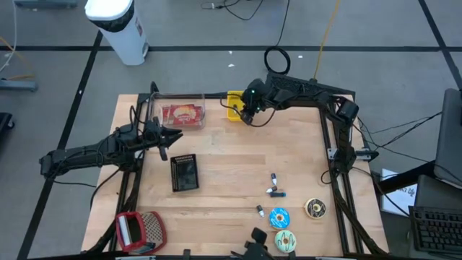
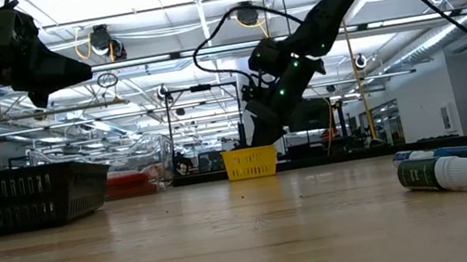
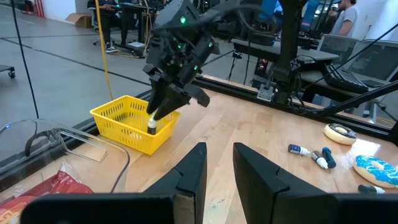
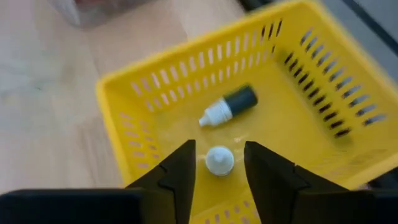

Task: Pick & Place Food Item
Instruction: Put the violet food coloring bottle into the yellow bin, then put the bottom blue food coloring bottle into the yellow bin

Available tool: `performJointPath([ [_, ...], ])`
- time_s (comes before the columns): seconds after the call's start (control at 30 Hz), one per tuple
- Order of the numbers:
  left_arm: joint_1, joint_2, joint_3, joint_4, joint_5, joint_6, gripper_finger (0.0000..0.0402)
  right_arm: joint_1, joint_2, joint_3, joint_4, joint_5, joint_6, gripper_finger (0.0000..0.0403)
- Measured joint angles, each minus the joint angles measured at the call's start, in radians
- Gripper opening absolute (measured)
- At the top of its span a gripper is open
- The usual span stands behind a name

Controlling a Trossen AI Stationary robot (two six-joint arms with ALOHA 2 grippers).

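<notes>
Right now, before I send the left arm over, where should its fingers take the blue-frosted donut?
Come straight down on the blue-frosted donut: it lies flat, so only its rim offers opposing faces. Probably close the fingers across the outer rim, clear of the small bottle and the other donut beside it. The left gripper is open.

Overhead, table-level and wrist cameras (one close) share the yellow basket point(image 1: 234, 105).
</notes>
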Motion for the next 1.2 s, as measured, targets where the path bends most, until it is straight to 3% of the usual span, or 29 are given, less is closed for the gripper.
performJointPath([
  [0.17, 0.0, 0.0, 0.0, 0.0, 0.0, 0.0, 0.0079, 0.02, -0.086, 0.0, -0.076, -0.001, -0.023, 0.0136],
  [0.3, 0.0, 0.0, 0.0, 0.0, 0.0, 0.0, 0.0079, 0.07, -0.193, 0.001, -0.244, -0.003, -0.018, 0.0133],
  [0.47, 0.0, 0.0, 0.0, 0.0, 0.0, 0.0, 0.0079, 0.195, -0.333, -0.004, -0.553, -0.003, 0.042, 0.0126],
  [0.6, 0.0, 0.0, 0.0, 0.0, 0.0, 0.0, 0.0079, 0.34, -0.448, -0.077, -0.632, -0.005, 0.139, 0.0121],
  [0.83, 0.0, 0.0, 0.0, 0.0, 0.0, 0.0, 0.0079, 0.583, -0.636, -0.345, -0.489, -0.003, 0.235, 0.0118],
  [1.03, 0.0, 0.0, 0.0, 0.0, 0.0, 0.0, 0.0079, 0.719, -0.722, -0.651, -0.17, -0.006, 0.252, 0.0114],
  [1.2, 0.0, 0.0, 0.0, 0.0, 0.0, 0.0, 0.0079, 0.766, -0.711, -0.824, 0.143, -0.004, 0.38, 0.0113],
])
